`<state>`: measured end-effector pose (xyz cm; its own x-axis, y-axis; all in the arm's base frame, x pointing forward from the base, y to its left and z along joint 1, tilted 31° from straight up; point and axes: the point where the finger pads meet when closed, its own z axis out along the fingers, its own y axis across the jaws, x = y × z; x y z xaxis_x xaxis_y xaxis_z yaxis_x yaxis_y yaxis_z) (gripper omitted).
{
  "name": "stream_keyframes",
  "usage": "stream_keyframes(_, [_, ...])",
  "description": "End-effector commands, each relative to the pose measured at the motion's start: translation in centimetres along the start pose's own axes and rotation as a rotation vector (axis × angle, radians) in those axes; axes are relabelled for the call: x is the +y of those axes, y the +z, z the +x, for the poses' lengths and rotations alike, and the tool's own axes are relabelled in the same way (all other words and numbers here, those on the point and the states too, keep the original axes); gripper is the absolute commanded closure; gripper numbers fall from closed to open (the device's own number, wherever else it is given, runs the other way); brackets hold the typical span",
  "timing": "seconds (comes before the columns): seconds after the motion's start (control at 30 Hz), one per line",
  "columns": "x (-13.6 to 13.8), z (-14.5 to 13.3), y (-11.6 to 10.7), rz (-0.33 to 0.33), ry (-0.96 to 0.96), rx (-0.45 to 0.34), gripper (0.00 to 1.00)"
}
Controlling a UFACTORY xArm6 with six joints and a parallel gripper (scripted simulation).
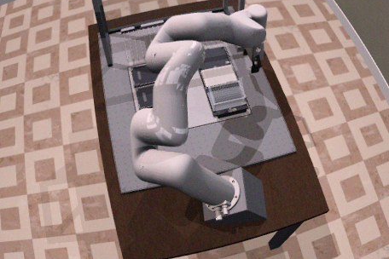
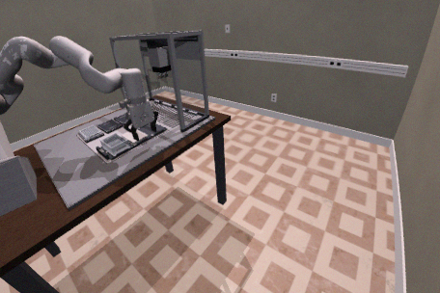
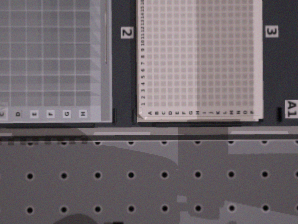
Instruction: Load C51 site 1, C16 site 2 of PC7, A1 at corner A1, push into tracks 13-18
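The dark carrier PC7 (image 1: 252, 108) (image 3: 125, 75) lies on the apron, to the right of the arm. The deep-well block C51 (image 1: 229, 96) (image 2: 116, 143) (image 3: 50, 60) sits on it at the handle end. The white 384-well plate C16 (image 1: 218, 75) (image 3: 200, 60) sits on the site after the "2" label, with its A and 1 markings at the near-left corner in the wrist view. The part beyond the "3" label is bare. The plate C15 (image 2: 91, 134) lies in the nearest nest. My gripper (image 1: 256, 66) (image 2: 143, 131) is open and empty. It hangs beside the carrier's right long edge, level with C16.
Two dark, empty nests (image 1: 142, 75) (image 2: 109, 125) lie left of the carrier. The loading rails (image 1: 136, 49) (image 2: 169, 113) lie under the grey instrument frame (image 1: 97, 2) (image 2: 202, 80). The perforated deck (image 3: 150, 190) runs beside the carrier. The arm's base box (image 1: 252, 198) stands at the near table edge.
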<state>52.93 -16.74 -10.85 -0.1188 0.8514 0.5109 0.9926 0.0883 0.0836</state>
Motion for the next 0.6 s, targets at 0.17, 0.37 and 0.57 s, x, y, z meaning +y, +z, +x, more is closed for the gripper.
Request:
stream_keyframes(0.17, [0.1, -0.1, -1.4, -0.003, -0.001, -0.003, 0.0])
stream_keyframes(0.37, [0.1, -0.1, -2.4, -0.003, -0.001, -0.003, 0.0])
stream_keyframes(0.57, [0.1, -0.1, -3.0, -0.003, -0.001, -0.003, 0.0])
